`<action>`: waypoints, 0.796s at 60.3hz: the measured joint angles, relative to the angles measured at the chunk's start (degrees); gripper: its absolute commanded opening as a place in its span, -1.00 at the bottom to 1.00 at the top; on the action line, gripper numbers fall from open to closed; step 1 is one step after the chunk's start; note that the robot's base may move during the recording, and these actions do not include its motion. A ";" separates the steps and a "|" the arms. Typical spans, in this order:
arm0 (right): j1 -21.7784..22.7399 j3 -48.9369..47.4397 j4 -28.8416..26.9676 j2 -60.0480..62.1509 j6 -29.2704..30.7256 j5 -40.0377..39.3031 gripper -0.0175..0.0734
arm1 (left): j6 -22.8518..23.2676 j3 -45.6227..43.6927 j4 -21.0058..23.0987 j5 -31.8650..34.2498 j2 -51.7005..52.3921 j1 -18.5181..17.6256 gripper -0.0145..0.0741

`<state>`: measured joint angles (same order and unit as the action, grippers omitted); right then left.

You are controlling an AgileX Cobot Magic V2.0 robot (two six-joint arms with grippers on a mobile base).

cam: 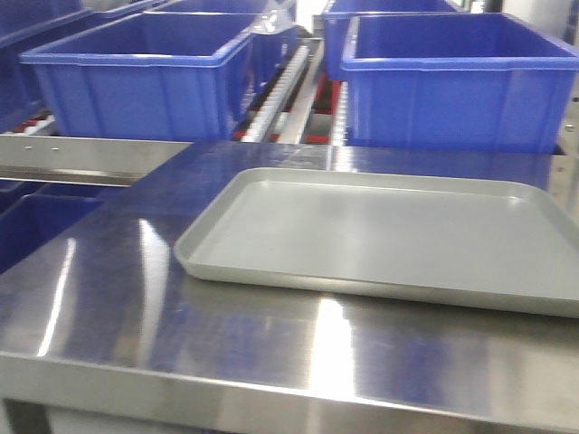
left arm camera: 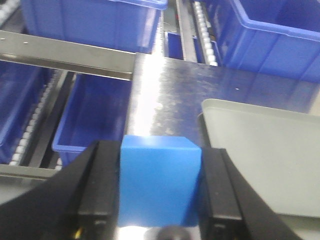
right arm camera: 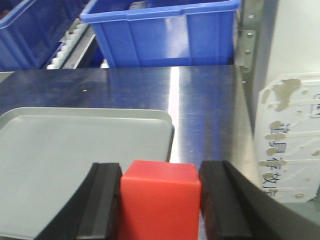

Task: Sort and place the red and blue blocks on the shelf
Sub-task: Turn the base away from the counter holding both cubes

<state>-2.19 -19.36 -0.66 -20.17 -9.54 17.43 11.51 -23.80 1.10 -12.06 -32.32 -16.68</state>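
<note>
In the left wrist view the sky-blue block (left arm camera: 159, 181) sits between the black fingers of my left gripper (left arm camera: 159, 192), which is shut on it above the steel table, left of the grey tray (left arm camera: 265, 155). The right wrist view shows the red block (right arm camera: 160, 200) clamped in my right gripper (right arm camera: 160, 205), over the tray's right edge (right arm camera: 75, 160). The shelf (cam: 289, 90) with its roller tracks and dark-blue bins (cam: 145, 72) stands behind the table. Neither gripper nor block appears in the front view, where the tray (cam: 380, 235) holds nothing.
A second large blue bin (cam: 452, 81) stands at the back right. Lower bins (left arm camera: 95, 115) sit under a steel rail (left arm camera: 65, 57) to the left. A white labelled panel (right arm camera: 292, 145) and a steel upright (right arm camera: 247, 45) border the table on the right.
</note>
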 measured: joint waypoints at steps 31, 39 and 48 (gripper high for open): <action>0.00 0.00 0.00 0.00 0.00 0.00 -0.50 | 0.00 0.00 0.00 0.00 0.00 0.00 -0.40; 0.00 0.00 0.00 0.00 0.00 0.00 -0.50 | 0.00 0.00 0.00 0.00 0.00 0.00 -0.40; 0.00 0.00 0.00 0.00 0.00 0.00 -0.50 | 0.00 0.00 0.00 0.00 0.00 0.00 -0.40</action>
<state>-2.19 -19.36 -0.66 -20.17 -9.54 17.43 11.51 -23.80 1.10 -12.06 -32.32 -16.68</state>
